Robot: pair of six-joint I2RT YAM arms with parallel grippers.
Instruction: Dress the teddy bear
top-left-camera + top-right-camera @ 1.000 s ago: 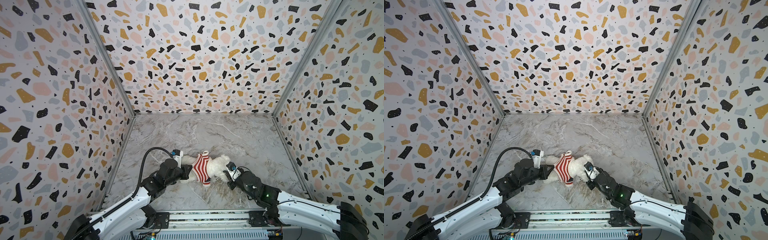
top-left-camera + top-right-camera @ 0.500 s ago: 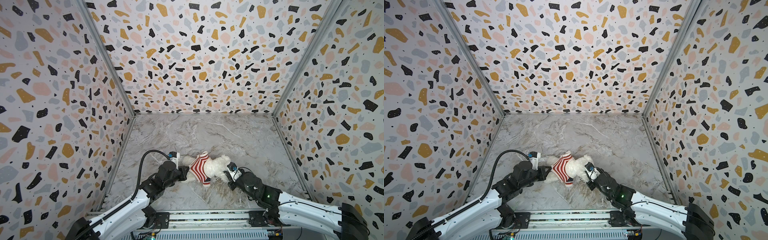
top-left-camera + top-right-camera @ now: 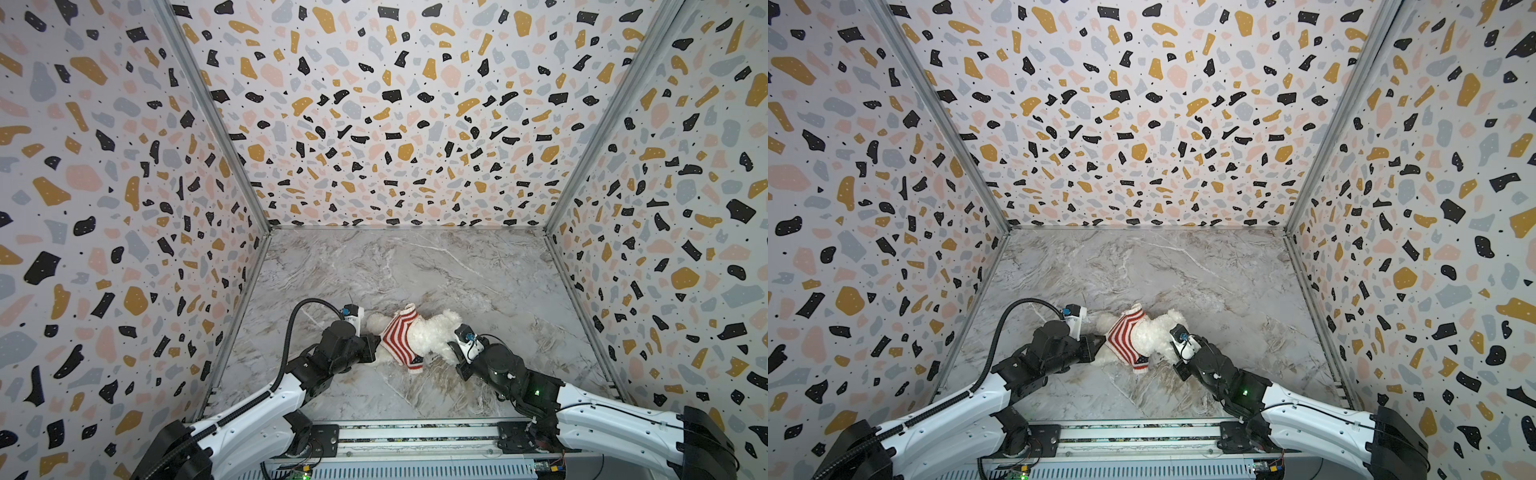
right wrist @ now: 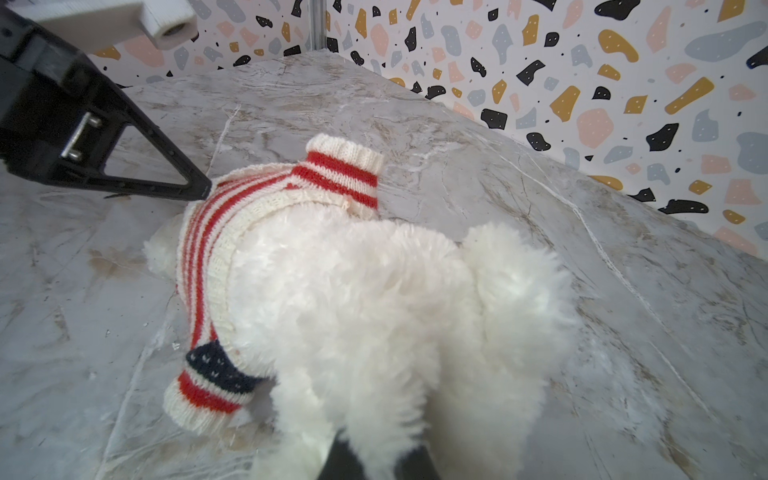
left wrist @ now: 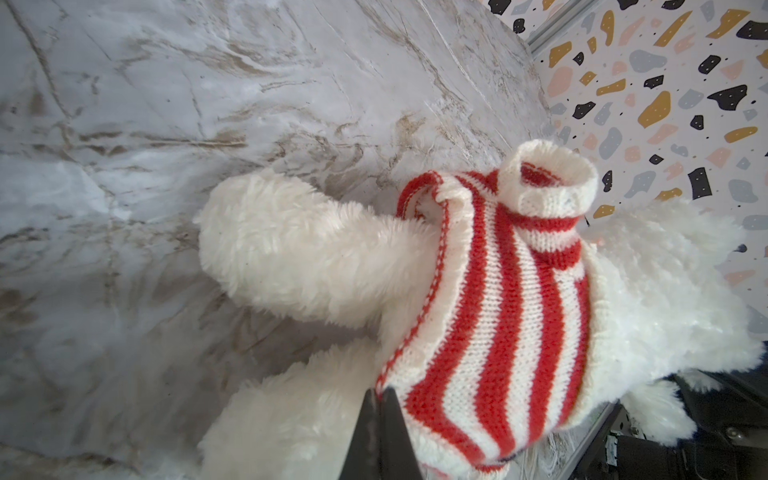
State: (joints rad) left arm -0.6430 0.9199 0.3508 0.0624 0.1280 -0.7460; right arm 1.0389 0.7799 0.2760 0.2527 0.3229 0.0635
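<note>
The white fluffy teddy bear (image 3: pixel 434 332) (image 3: pixel 1156 332) lies on its side on the marble floor (image 3: pixel 415 270), legs to the left and head to the right. A red-and-white striped top (image 3: pixel 399 336) (image 3: pixel 1126 338) sits round its body. Both sleeves look empty: one cuff (image 5: pixel 548 183) stands up, and the navy-patched one (image 4: pixel 208 386) lies flat on the floor. My left gripper (image 3: pixel 376 343) (image 5: pixel 382 392) is shut on the top's hem by the legs (image 5: pixel 299 257). My right gripper (image 3: pixel 451 347) (image 4: pixel 376 453) is shut on a tuft of the bear's fur (image 4: pixel 374 299) at the head end.
Speckled walls (image 3: pixel 124 249) close the floor in on the left, back and right. A metal rail (image 3: pixel 415 432) with both arm bases runs along the front edge. Bare marble stretches behind the bear toward the back wall.
The left arm has shifted slightly while it keeps hold of the hem. The bear, the top and the right gripper stay about where they were.
</note>
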